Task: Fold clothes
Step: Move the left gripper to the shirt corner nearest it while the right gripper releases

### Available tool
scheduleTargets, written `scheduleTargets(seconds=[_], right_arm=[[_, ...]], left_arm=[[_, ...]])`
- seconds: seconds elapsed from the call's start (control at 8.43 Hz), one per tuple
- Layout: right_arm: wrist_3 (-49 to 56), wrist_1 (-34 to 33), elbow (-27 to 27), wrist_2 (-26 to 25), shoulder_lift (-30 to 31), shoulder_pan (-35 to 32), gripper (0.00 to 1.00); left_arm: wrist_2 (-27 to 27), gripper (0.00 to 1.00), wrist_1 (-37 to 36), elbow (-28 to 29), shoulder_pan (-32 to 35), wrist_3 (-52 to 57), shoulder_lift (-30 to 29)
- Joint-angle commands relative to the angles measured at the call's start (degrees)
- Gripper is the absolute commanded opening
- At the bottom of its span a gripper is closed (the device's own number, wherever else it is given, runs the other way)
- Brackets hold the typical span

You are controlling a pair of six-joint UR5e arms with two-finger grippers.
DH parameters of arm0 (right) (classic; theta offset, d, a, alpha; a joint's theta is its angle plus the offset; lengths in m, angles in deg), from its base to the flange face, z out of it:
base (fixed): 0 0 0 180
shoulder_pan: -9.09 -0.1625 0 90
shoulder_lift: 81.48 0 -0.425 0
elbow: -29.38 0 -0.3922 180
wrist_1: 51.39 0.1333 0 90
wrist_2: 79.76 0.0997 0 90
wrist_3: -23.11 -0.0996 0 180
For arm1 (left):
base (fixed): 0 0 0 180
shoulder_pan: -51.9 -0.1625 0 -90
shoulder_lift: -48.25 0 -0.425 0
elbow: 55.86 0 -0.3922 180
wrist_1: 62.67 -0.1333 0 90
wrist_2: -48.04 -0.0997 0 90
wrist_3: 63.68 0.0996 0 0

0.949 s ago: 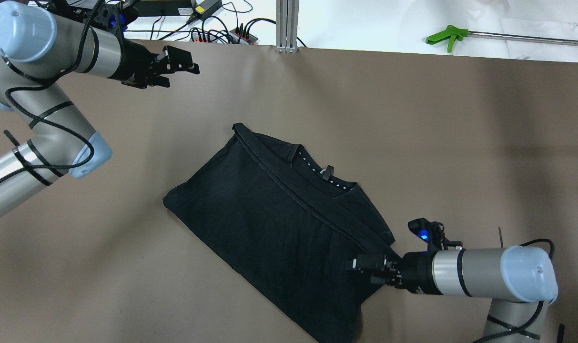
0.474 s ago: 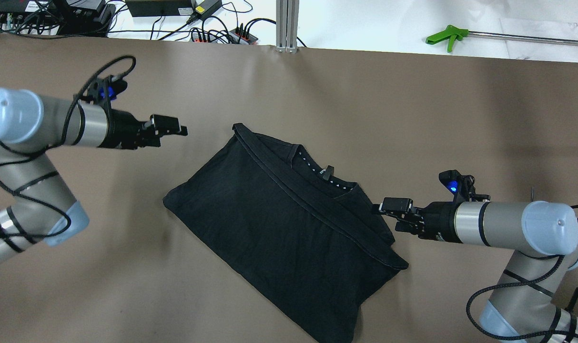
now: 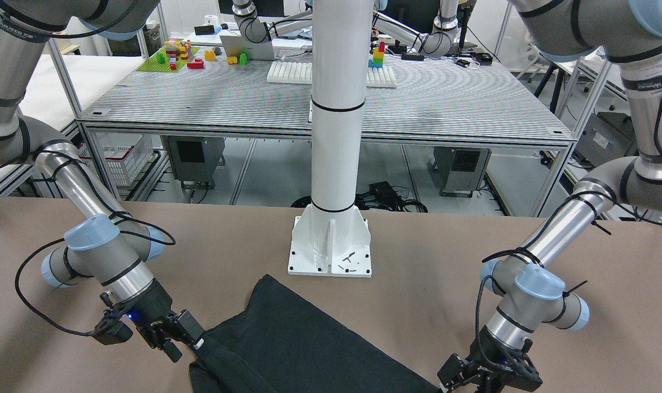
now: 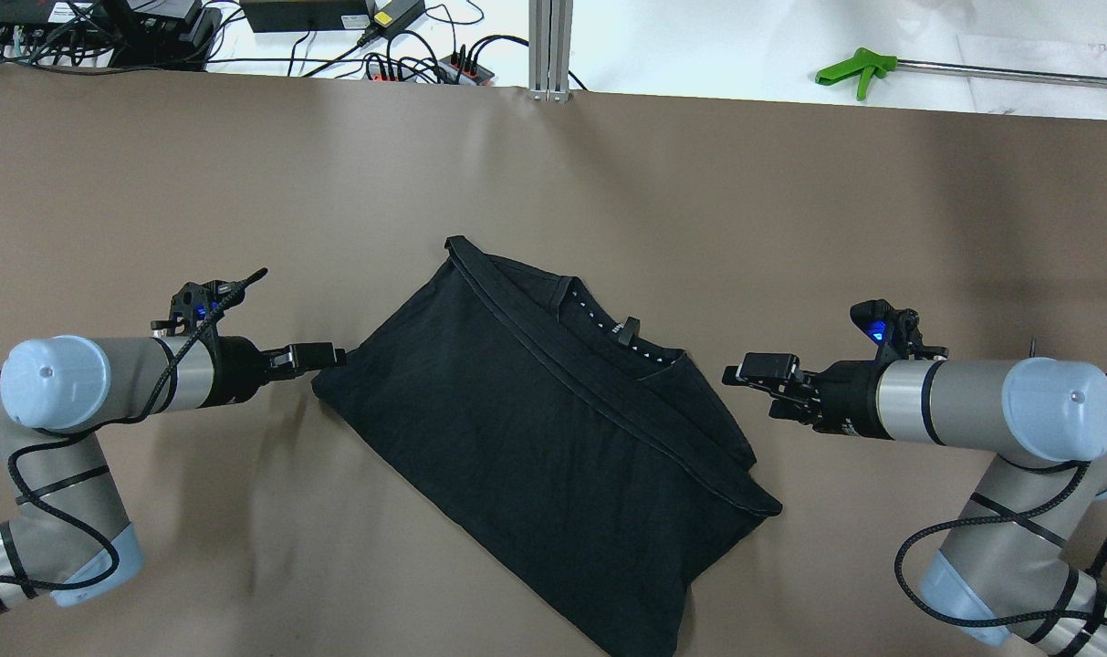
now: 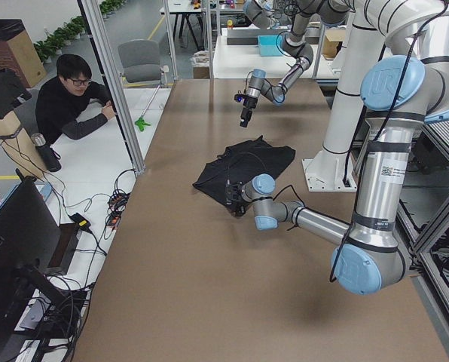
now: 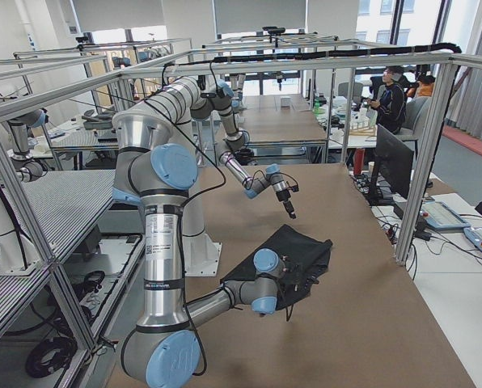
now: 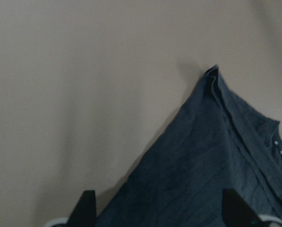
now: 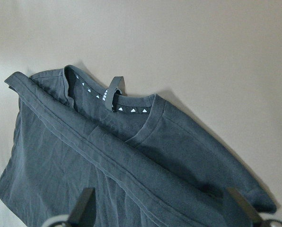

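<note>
Inspection from my station: the black garment lies folded on the brown bench, set diagonally at mid-bench, its collar with small white marks turned toward the far side and a hem band running slantwise across it. Its nearest corner runs out of the overhead view at the lower edge. My left tool sits low at the garment's left corner; the wrist view shows its fingers spread wide with the fabric edge lying between them, not pinched. My right tool hangs near the garment's right edge with a strip of bare bench between; its fingers are likewise spread and hold nothing. Bare bench surrounds the garment on the left, right and far sides. My white pedestal base stands just behind the garment's near corner. Beyond the far edge of the bench are an aluminium post, a cluster of cables and a green-handled grabber, all well apart from the garment.
</note>
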Motion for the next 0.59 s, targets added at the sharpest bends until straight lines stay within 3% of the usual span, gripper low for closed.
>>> scheduleTargets(seconds=[0.0, 0.47], right_arm=[[0.58, -0.49, -0.11, 0.07, -0.04, -0.07, 0.94], [0.58, -0.49, -0.11, 0.07, -0.04, 0.02, 0.94]], left_arm=[[-0.34, 0.94, 0.28, -2.14, -1.21, -0.04, 2.96], [-1.05, 0.94, 0.10, 1.63, -3.23, 0.04, -1.15]])
